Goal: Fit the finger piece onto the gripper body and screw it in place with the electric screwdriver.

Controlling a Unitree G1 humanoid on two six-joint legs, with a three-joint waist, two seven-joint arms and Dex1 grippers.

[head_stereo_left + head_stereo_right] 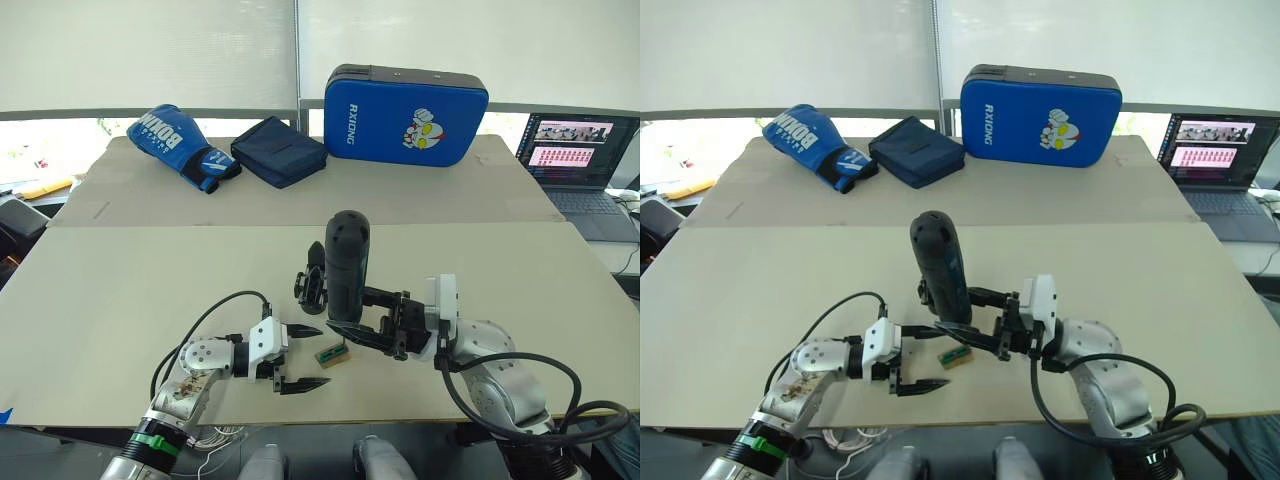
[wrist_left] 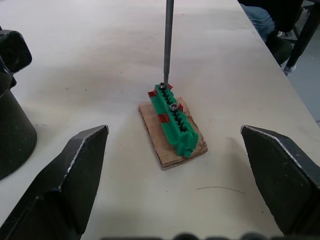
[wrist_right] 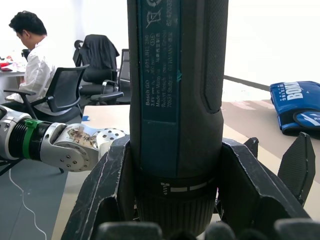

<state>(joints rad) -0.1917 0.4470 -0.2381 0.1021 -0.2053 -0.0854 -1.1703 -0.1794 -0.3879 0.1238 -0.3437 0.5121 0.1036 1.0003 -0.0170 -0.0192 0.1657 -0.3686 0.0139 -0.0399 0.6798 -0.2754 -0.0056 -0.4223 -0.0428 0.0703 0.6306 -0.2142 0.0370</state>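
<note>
My right gripper (image 1: pixel 347 316) is shut on the electric screwdriver (image 1: pixel 348 262), a thick dark cylinder held upright over the near middle of the table. Its thin bit (image 2: pixel 168 45) comes down onto a screw at one end of a small green-and-tan block (image 2: pixel 175 122). The gripper body (image 1: pixel 312 280), a small black block on a round base, stands just left of and behind the screwdriver. My left gripper (image 1: pixel 300 357) is open and empty, its fingers (image 2: pixel 75 170) spread to either side of the green block from the near left. The finger piece stands on the gripper body.
At the table's far side lie a blue boxing glove (image 1: pixel 180 145), a navy pouch (image 1: pixel 278 150) and a blue strike pad (image 1: pixel 405 115). A laptop (image 1: pixel 580 150) sits off the right end. A person (image 3: pixel 30 50) sits at a desk in the background.
</note>
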